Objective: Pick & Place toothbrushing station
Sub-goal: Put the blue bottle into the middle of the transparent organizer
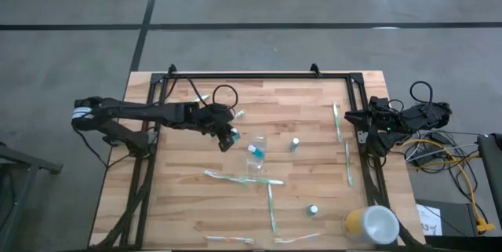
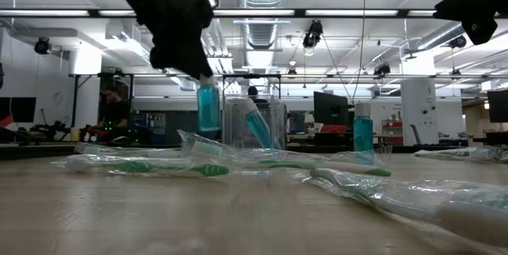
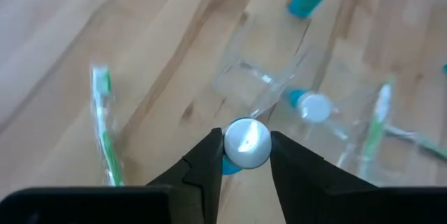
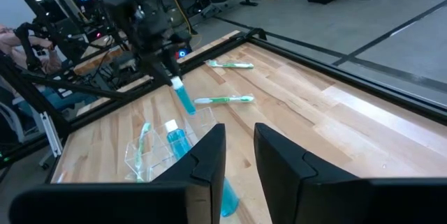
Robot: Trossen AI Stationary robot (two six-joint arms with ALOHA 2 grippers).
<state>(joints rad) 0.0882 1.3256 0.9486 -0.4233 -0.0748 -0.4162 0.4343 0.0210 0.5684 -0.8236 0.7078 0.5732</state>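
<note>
Held tube (image 3: pixel 246 143): teal tube, white cap, clamped by left gripper (image 3: pixel 244 155), lifted just beside the clear cup (image 1: pixel 256 147).
Cup: mid-table, one tube (image 1: pixel 253 151) already leaning inside.
Step, judged: carry over the rim, lower, then release; keep tube upright to avoid tipping the cup.
Right gripper (image 4: pixel 239 155): parked at right table edge, jaws narrow, empty.
Views: low view shows tube clear of the table; high view hides that height.
</note>
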